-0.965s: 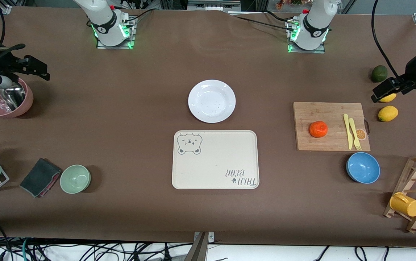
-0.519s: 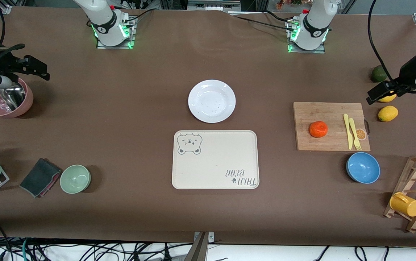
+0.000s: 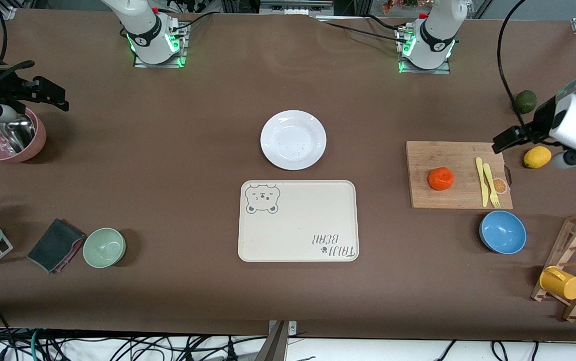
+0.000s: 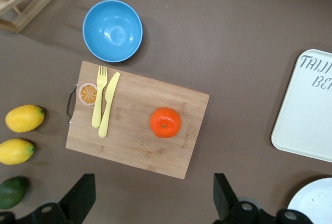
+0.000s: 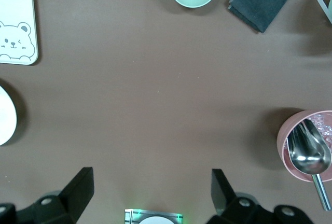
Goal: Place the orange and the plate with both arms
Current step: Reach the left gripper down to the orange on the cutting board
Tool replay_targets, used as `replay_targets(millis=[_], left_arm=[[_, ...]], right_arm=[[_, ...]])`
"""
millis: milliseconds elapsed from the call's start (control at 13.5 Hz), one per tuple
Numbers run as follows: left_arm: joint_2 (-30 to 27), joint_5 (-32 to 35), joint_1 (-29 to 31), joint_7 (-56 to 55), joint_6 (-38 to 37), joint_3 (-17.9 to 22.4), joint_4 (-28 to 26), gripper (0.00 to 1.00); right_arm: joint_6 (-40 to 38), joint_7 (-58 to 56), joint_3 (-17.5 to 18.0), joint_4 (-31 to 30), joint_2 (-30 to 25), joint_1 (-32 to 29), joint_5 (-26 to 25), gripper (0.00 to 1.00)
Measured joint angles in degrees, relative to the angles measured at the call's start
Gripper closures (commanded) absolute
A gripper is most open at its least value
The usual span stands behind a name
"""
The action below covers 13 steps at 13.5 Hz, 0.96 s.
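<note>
The orange (image 3: 441, 178) sat on a wooden cutting board (image 3: 448, 198) toward the left arm's end of the worktop (image 3: 167, 150), beside a yellow fork and knife (image 3: 487, 180). The plate (image 3: 293, 139) lay mid-worktop, just beside the cream bear tray (image 3: 298, 220) and farther from the front camera than it.

The left end effector (image 3: 499, 144) hung over the board's corner by the lemon (image 3: 537, 157), released, its 2 fingers spread wide and holding nothing. In the left wrist view the orange (image 4: 165, 122) showed between and ahead of those fingers (image 4: 80, 195), so it lay inward along the board and lower than the end effector. Being round, the fruit offered no long axis to align with.

The right end effector (image 3: 42, 95) waited over the pink bowl (image 3: 37, 143) at its own end, likewise released and empty. Neither arm looked much the nearer for the plate, the left arm clearly the nearer for the orange.
</note>
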Motion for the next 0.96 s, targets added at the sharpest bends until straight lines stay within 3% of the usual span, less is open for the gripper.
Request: replay_targets(millis=[519,965], left_arm=[[1.3,-0.6,1.5,5.2,2.1,-0.3,-3.0,0.00],[1.4,-5.5,3.2,10.3,14.9,-0.3,-14.0,0.00]], right_arm=[[0.0,0.0,0.0,0.0,0.0,0.0,0.0,0.00],[0.0,0.0,0.0,0.0,0.0,0.0,0.0,0.00]])
